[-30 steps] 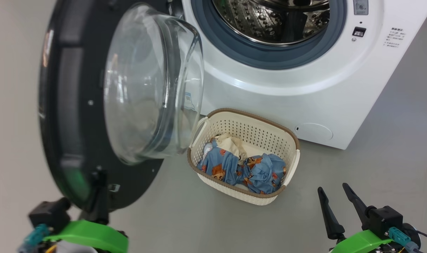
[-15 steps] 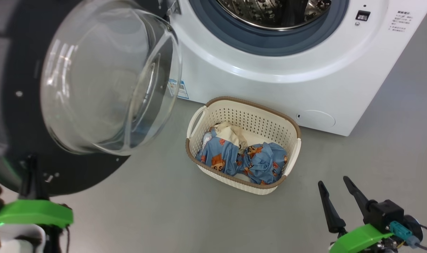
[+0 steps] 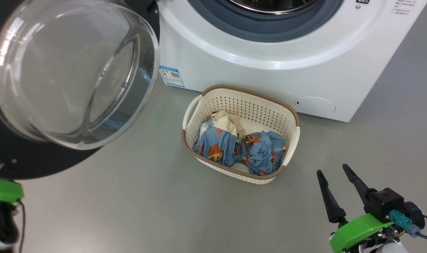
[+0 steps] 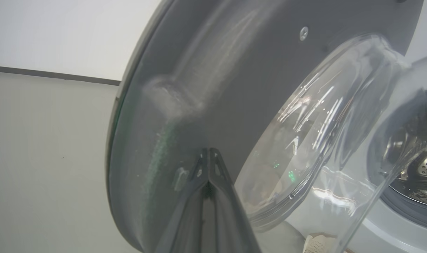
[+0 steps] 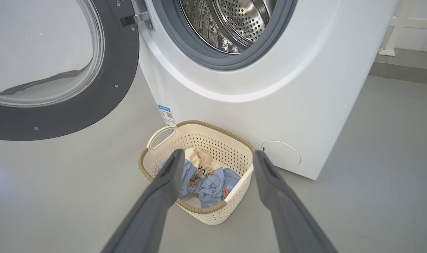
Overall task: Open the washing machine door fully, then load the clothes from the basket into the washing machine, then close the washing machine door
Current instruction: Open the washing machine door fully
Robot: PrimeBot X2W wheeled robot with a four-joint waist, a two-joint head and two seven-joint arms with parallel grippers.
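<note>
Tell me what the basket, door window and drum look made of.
Basket: likely moulded plastic, matte cream, with punched holes and a brown woven-look rim.
Door window: clear glossy glass by its look, showing sharp reflections; could be clear plastic.
Drum: shiny perforated steel-like metal, mirror glints.

- washing machine door [image 3: 41, 161] swings out a lot wider than a sec ago
- blue label sticker [image 3: 171, 76] isn't hidden behind it anymore
- head view tips down a bit too

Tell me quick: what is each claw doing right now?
Left gripper: closed, holding nothing, tip near the washing machine door.
Right gripper: open, empty.
</note>
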